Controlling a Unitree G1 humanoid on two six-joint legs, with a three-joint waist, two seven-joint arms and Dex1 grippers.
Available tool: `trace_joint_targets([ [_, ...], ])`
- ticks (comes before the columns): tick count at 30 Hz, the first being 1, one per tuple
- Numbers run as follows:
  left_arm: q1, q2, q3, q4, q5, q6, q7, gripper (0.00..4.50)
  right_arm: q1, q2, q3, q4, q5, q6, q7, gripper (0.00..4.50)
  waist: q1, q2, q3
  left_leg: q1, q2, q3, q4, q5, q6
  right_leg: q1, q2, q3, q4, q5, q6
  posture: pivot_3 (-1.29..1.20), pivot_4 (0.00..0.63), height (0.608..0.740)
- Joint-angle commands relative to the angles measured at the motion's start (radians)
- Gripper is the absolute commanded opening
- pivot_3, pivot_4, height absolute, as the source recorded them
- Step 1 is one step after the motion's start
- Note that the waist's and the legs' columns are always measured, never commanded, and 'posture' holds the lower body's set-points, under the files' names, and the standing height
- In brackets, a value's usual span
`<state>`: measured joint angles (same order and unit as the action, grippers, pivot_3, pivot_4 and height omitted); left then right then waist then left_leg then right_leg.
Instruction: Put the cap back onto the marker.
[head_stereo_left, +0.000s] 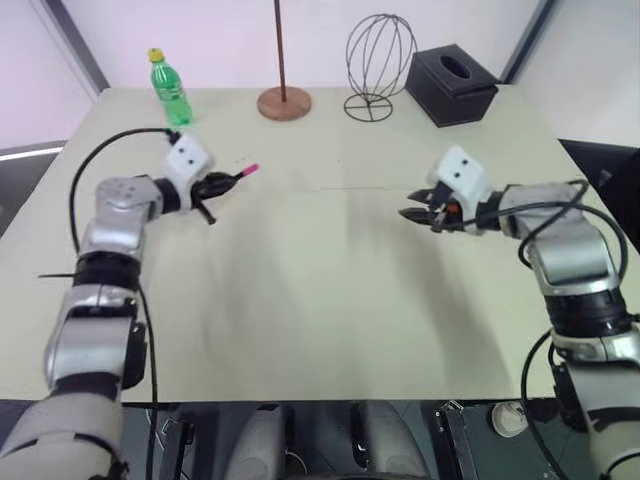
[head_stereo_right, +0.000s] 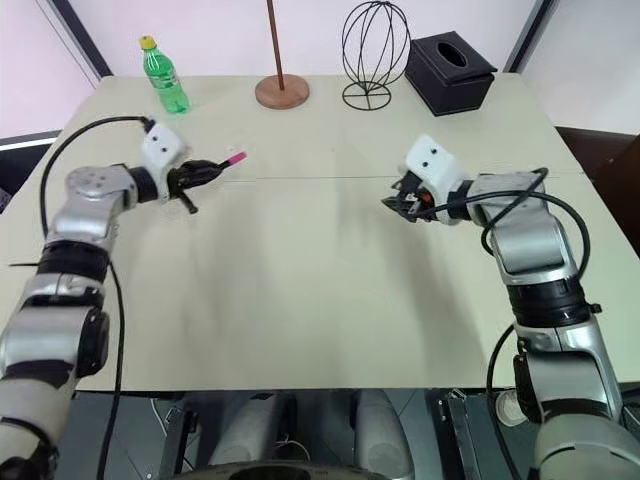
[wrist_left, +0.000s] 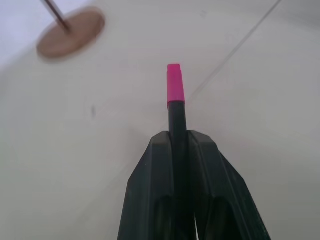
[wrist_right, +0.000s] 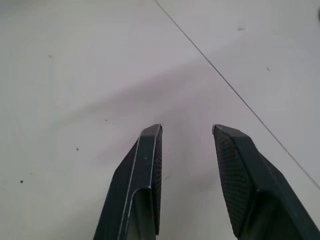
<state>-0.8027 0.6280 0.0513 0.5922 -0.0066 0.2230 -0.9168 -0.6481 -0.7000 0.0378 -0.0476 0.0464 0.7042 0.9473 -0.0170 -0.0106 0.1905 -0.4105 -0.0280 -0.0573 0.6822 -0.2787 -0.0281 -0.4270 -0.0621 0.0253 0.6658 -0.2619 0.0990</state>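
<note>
My left claw (head_stereo_left: 222, 183) is clenched on the marker (wrist_left: 177, 125), held above the worktop (head_stereo_left: 320, 290) at ten o'clock with the pink cap (wrist_left: 175, 83) seated on its far end. My right claw (wrist_right: 186, 150), at three o'clock, stands parted and empty. I judge the cap may be only lightly pressed and could drop off. The tissue box (head_stereo_left: 450, 83) at one o'clock: contents unclear.
</note>
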Motion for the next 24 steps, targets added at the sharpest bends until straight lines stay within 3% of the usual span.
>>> trace_joint_targets([
  [1,0.085,0.038,0.071,-0.252,-0.09,0.242,0.02,0.02,0.038,-0.016,-0.055,-0.044,0.027,0.002,-0.043,1.6,0.002,0.0,0.0,0.0,0.0,0.0,0.0,0.0,0.0,0.0,0.0,0.0,0.0,0.0,0.0,0.0,0.15,0.74],
  [4,0.178,0.047,0.1,-0.378,-0.133,0.346,0.041,0.02,0.063,-0.012,-0.066,-0.042,0.044,-0.001,-0.07,1.6,0.001,0.0,0.0,0.0,0.0,0.0,0.0,0.0,0.0,0.0,0.0,0.0,0.0,0.0,0.0,0.0,0.15,0.74],
  [8,0.235,0.042,0.127,-0.425,-0.17,0.384,0.08,1.71,0.081,-0.013,-0.054,-0.012,0.041,-0.029,-0.105,1.63,0.002,0.0,0.0,0.001,0.001,0.0,0.0,0.0,0.0,0.0,0.0,0.0,0.0,0.0,0.0,0.0,0.15,0.74],
  [13,0.283,0.045,0.115,-0.417,-0.186,0.353,0.09,4.41,0.084,-0.017,-0.055,0.019,0.049,-0.044,-0.128,1.63,0.002,0.0,0.0,0.001,0.001,0.001,0.0,0.0,0.0,0.0,0.0,0.0,0.0,0.0,0.0,0.0,0.15,0.74],
  [18,0.293,0.059,0.15,-0.407,-0.233,0.299,0.064,4.46,0.1,-0.027,-0.076,0.039,0.053,-0.071,-0.156,1.63,0.004,0.0,0.0,0.001,0.001,0.001,0.0,0.0,0.0,0.0,0.0,0.0,0.0,0.0,0.0,0.0,0.15,0.74],
  [24,0.296,0.172,0.246,-0.32,-0.263,0.237,0.048,4.46,0.153,-0.006,-0.169,0.048,0.083,-0.09,-0.244,1.63,0.001,0.0,0.0,0.001,0.001,0.001,0.0,0.0,0.0,0.0,0.0,0.0,0.0,0.0,0.0,0.0,0.15,0.74],
])
